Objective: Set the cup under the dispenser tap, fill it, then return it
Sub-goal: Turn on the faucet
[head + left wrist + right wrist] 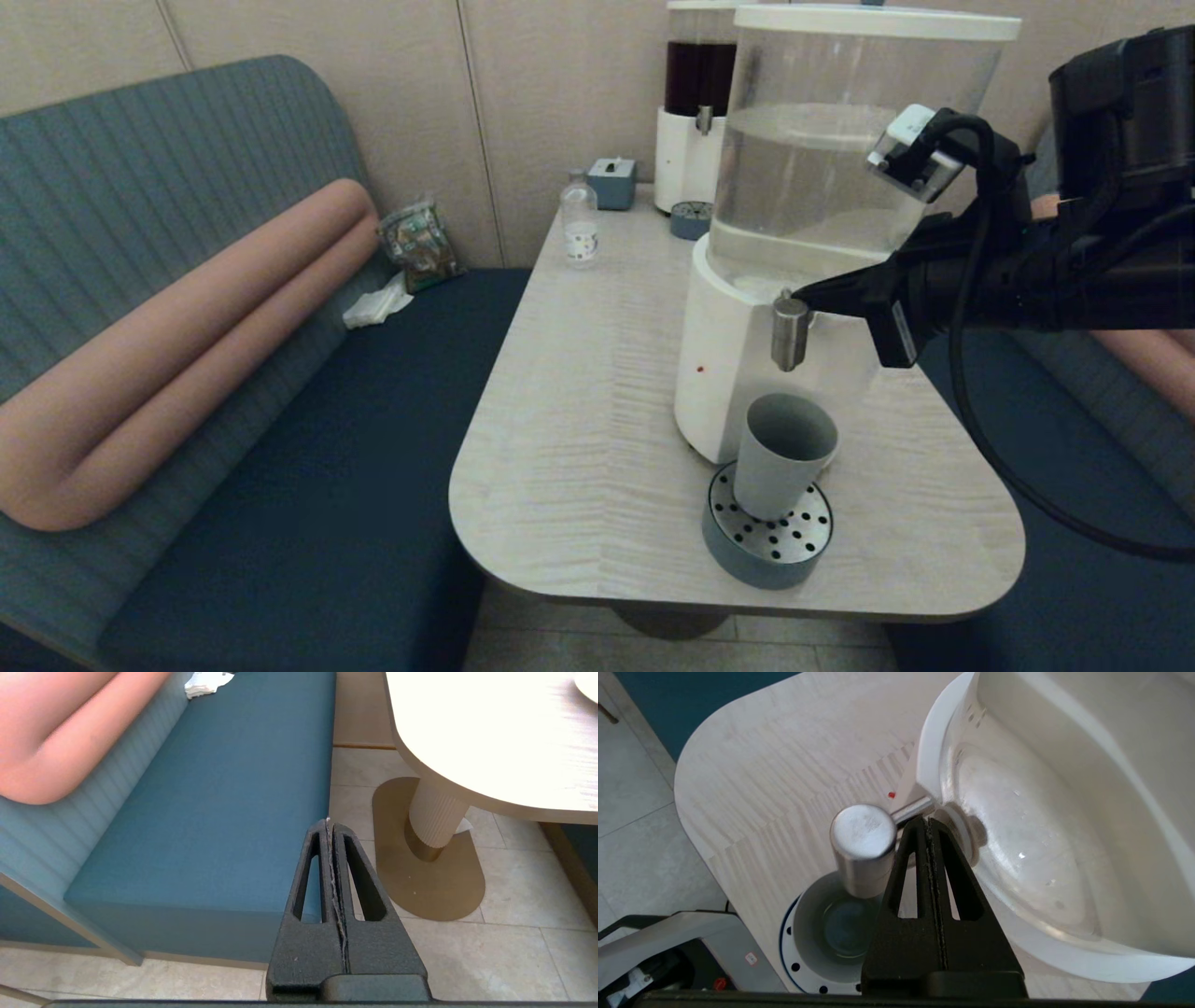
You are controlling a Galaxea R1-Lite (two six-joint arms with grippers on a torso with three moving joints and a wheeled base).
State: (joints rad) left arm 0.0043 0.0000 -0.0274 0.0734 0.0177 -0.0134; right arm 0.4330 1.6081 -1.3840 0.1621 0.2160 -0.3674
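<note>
The grey-blue cup (782,453) stands upright on the perforated drip tray (767,541), directly below the brushed-metal dispenser tap (790,333) of the clear tank (840,168). In the right wrist view the cup (831,926) holds a little liquid beneath the tap (864,847). My right gripper (805,297) is shut with nothing held; its tips (928,822) rest against the tap's stem behind the spout. My left gripper (331,823) is shut and empty, parked low beside the bench, out of the head view.
A clear bottle (580,224), a small blue box (612,182) and a dark-liquid dispenser (695,121) with its own drip tray (691,220) stand at the table's (579,420) far end. Blue bench seats flank the table; a cable (990,439) hangs from my right arm.
</note>
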